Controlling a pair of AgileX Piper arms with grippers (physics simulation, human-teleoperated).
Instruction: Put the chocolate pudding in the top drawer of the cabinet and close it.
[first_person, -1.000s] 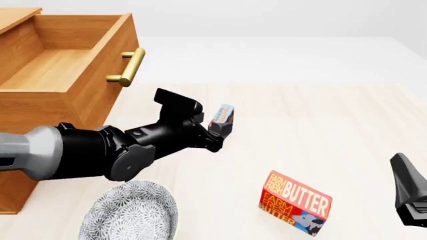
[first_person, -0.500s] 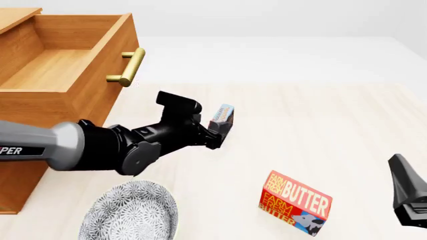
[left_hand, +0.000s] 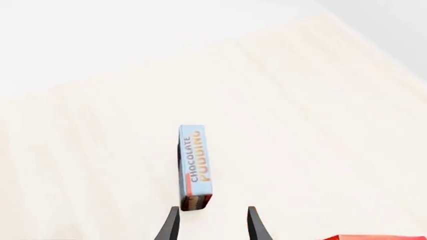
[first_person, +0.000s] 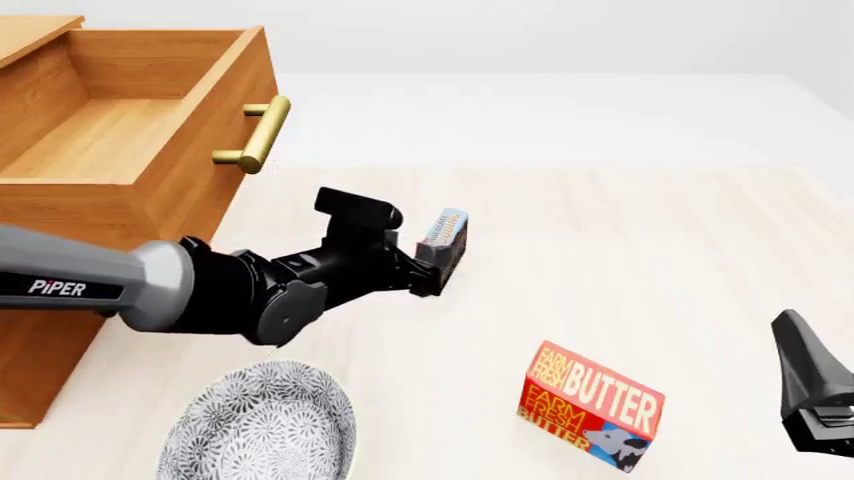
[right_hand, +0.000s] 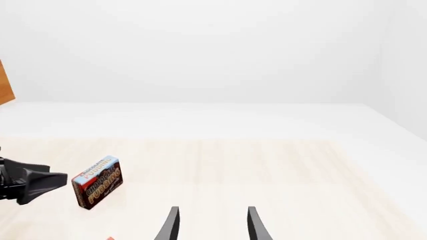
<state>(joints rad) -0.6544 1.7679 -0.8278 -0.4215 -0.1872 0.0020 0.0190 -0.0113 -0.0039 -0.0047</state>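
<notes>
Left gripper (first_person: 430, 268) has its fingers apart, tips at the near end of the pudding (first_person: 445, 238), which stands on edge on the table (first_person: 641, 250); in the left wrist view the pudding (left_hand: 195, 167) lies just ahead of the fingertips (left_hand: 173, 220), not between them, and contact cannot be confirmed. Behind and to the left of this gripper, the top drawer (first_person: 127, 130) of the cabinet (first_person: 40, 300) stands pulled open, its brass handle (first_person: 256, 135) facing the table. A patterned plate (first_person: 260, 425) sits below the left arm, near the front edge. A butter box (first_person: 590, 408) stands to the right of the gripper, well apart from the pudding. Right gripper (right_hand: 210, 225) has its fingers apart, holding nothing, hanging at the far right, well clear of the pudding (right_hand: 97, 182).
</notes>
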